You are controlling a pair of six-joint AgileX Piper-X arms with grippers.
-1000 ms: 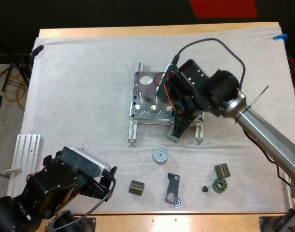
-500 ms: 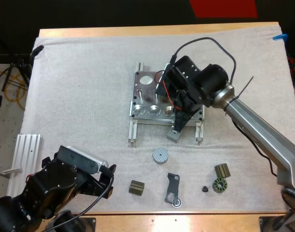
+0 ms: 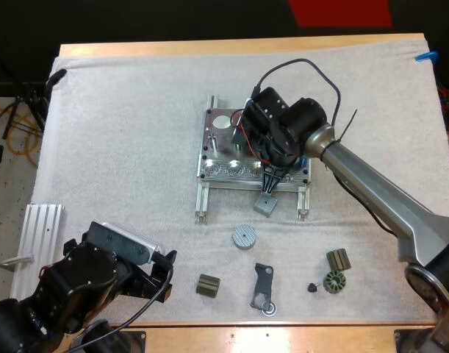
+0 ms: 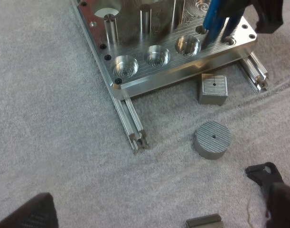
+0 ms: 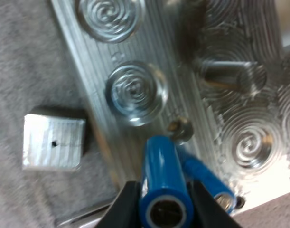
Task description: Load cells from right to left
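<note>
So the right gripper (image 5: 164,209) is clamped on a blue cell (image 5: 161,161) — a second cell (image 5: 206,183) looks seated just beside its fingertips. The fixture (image 4: 182,71) has front pockets (image 4: 157,56) beyond them that look empty — plenty left. The left gripper (image 3: 167,276) has its fingers wide, holding nothing.

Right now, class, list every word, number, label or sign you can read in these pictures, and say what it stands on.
None: no readable text in any view.
The metal fixture bears only machined spiral grooves.
The square block and the round disc show fine lines and a centre dot, no characters.
The blue cylinder held in the right gripper is plain.
</note>
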